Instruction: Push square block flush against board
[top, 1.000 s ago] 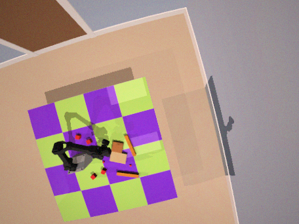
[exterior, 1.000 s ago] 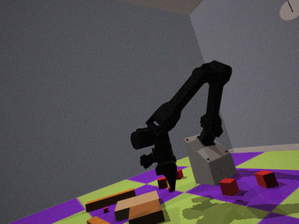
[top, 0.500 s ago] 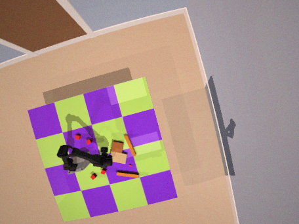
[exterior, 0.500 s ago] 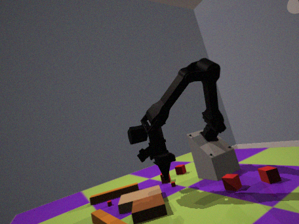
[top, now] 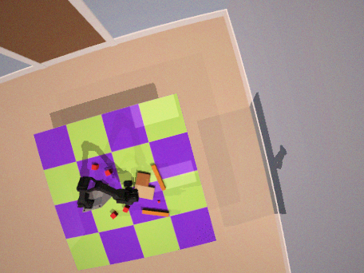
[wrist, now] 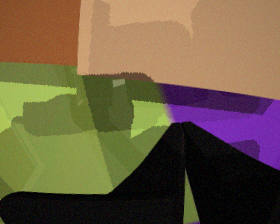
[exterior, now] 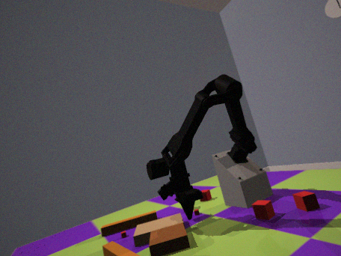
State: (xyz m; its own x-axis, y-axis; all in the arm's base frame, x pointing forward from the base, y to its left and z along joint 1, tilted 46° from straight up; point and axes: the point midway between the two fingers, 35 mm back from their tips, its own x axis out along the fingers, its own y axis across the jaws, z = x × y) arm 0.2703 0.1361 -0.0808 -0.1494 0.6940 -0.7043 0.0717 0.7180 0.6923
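Note:
A brown square block point(top: 143, 178) point(exterior: 168, 233) point(wrist: 38, 16) lies on the checked mat point(top: 120, 244) point(exterior: 262, 240). A tan slab point(top: 146, 193) point(exterior: 157, 224) point(wrist: 181, 28) lies side by side with it, and the two seem to touch. My gripper point(top: 135, 196) point(exterior: 188, 215) point(wrist: 180, 131) is shut on nothing. Its tips point down close to the mat, just beside the tan slab's edge on the arm's side. I cannot tell whether the tips touch the slab. In the wrist view the tan slab fills the upper right and the brown block the upper left.
Two thin orange bars lie near: one bar point(top: 158, 176) point(exterior: 116, 249) past the blocks, the other bar point(top: 156, 212) point(exterior: 128, 221) to the side. Small red cubes point(exterior: 263, 208) point(exterior: 306, 200) point(top: 108, 172) stand around the arm's grey base point(exterior: 243, 184).

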